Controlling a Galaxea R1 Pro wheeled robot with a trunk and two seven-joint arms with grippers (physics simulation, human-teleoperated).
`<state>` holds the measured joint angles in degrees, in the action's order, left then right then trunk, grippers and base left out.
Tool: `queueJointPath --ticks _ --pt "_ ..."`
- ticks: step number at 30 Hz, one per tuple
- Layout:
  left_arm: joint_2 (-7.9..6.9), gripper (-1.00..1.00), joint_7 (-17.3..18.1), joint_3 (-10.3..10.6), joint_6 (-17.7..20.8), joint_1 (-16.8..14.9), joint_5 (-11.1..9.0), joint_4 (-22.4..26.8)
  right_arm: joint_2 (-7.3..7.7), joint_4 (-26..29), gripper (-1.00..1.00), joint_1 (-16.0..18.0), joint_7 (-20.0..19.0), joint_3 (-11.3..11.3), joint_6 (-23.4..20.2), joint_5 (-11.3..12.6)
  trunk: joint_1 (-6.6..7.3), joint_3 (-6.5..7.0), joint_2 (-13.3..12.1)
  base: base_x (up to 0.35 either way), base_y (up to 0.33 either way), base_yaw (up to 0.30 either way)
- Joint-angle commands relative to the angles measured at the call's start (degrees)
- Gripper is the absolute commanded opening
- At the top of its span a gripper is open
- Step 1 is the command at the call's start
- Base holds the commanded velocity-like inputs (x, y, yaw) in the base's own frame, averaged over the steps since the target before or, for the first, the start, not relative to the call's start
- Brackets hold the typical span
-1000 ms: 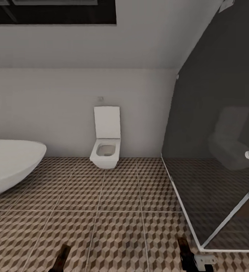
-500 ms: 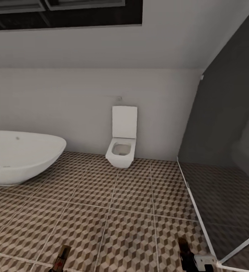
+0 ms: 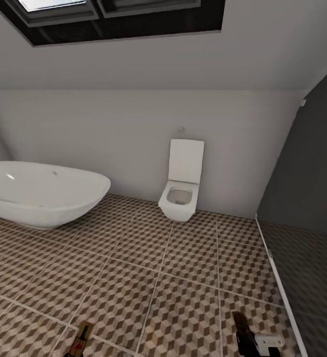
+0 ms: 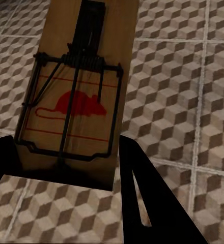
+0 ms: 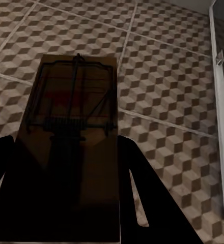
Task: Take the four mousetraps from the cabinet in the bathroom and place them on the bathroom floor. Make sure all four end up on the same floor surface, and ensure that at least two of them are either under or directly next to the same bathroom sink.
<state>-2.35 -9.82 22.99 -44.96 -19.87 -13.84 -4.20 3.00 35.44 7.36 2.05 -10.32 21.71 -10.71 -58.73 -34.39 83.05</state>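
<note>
Mousetraps (image 4: 76,101) (image 5: 71,132) partly hidden between each gripper's dark fingers (image 4: 142,198)

Cube-patterned bathroom floor (image 3: 148,277) carries a white bathtub (image 3: 42,193).

cube-patterned brown floor (image 3: 183,277) — white toilet (image 3: 182,193)

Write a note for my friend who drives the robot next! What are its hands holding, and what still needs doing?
Left gripper: shut on a mousetrap, red mouse mark facing the camera.
Right gripper: shut on a second mousetrap.
Both traps are held above the bathroom floor. Ahead: bathtub, toilet, dark glass shower wall to the right.
Done: two traps picked up, judging by the holds.
Left: find the sink, set these two on the floor under or beside it, then place the other two.
</note>
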Motion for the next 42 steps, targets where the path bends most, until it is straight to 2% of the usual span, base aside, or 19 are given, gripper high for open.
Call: queueJointPath --ticks 1,18,42 --pt "0.05 -1.0 -0.4 0.5 -0.2 -0.1 -0.1 -0.2 -0.02 0.0 -1.0 0.0 0.2 -0.1 0.2 -0.4 0.0 -0.05 0.0 0.015 0.014 0.288" --pt "-0.02 -1.0 -0.4 0.5 -0.2 -0.1 -0.1 -0.2 -0.02 -0.4 -1.0 0.0 0.2 -0.1 0.2 -0.4 0.0 -0.05 0.0 0.13 0.148 0.288" --pt "0.01 -1.0 -0.4 0.5 -0.2 -0.1 -0.1 -0.2 -0.02 -0.4 -1.0 0.0 0.2 -0.1 0.2 -0.4 0.0 -0.05 0.0 0.224 0.171 0.288"
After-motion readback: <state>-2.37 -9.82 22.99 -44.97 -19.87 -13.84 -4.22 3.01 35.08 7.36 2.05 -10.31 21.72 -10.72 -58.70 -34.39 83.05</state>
